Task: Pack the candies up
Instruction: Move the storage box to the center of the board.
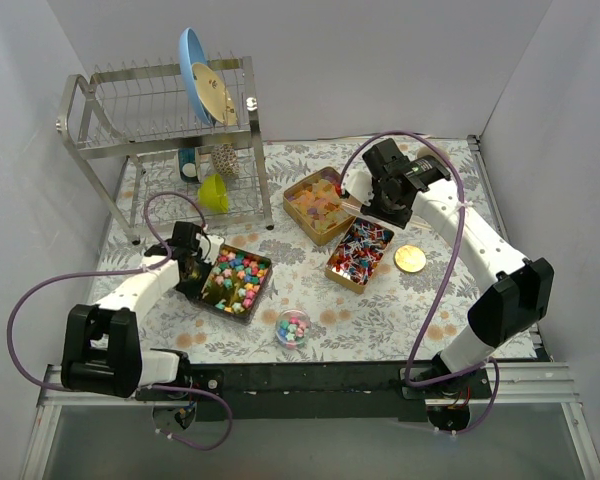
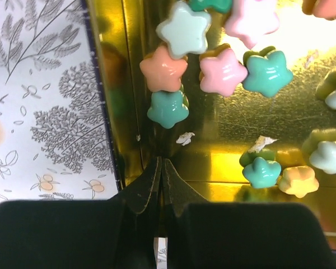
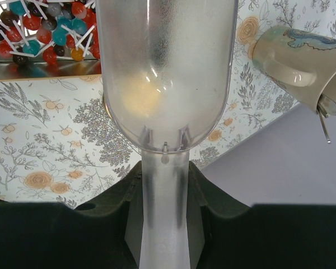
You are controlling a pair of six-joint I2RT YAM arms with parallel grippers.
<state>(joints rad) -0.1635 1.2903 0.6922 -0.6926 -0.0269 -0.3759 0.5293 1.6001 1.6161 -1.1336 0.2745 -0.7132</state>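
Currently my right gripper [image 3: 163,168] clamps the scoop [image 3: 165,67]. Whether it carries candy I cannot tell, and a tilt would spill any. My left gripper [image 2: 161,168] is pinched shut at the tin [image 2: 129,84] rim, star candies [image 2: 221,72] inside; a tug could scatter them.

Pastel candies [image 2: 223,72], gold tin [image 2: 257,117], floral tablecloth [image 2: 45,112]

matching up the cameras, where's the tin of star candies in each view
top external: tin of star candies left of centre.
left wrist: the tin fills centre and right.
right wrist: not in it, only the lollipop tin.
shared landmark: flowered tablecloth.
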